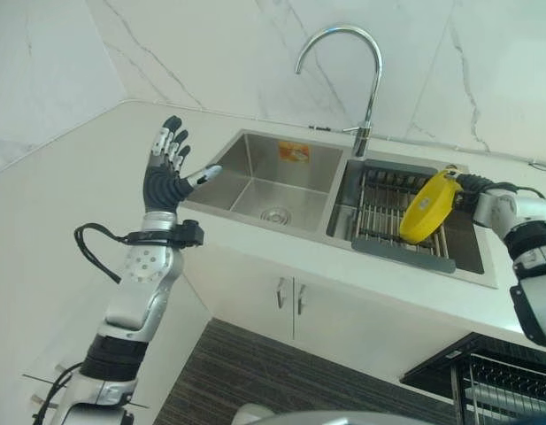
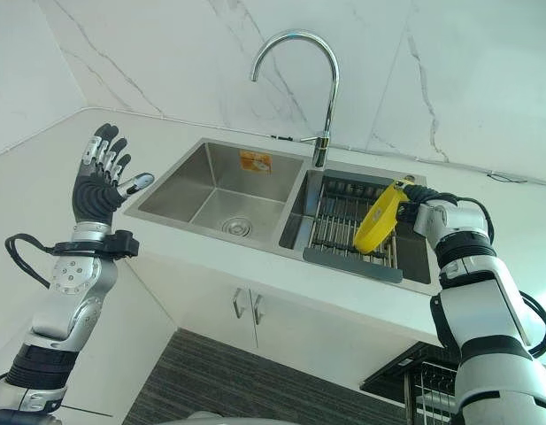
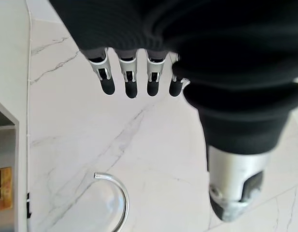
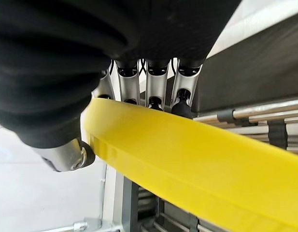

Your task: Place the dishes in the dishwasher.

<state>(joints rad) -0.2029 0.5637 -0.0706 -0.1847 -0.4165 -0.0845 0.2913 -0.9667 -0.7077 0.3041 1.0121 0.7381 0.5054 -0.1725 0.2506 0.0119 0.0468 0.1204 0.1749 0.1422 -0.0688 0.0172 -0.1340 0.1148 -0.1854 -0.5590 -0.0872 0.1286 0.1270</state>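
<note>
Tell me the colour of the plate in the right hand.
Yellow. The plate, pinched by the right hand over the sink rack, shows best in the left eye view.

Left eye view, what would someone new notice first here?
The yellow plate stands out: the right hand pinches it by the rim, on edge over the drying rack in the sink's right basin. Next, the left hand is raised with open fingers beside the left basin.

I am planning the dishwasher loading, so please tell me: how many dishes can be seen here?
1. A yellow plate is pinched on edge in the right hand, above the rack in the sink's right basin. More could be hidden.
</note>
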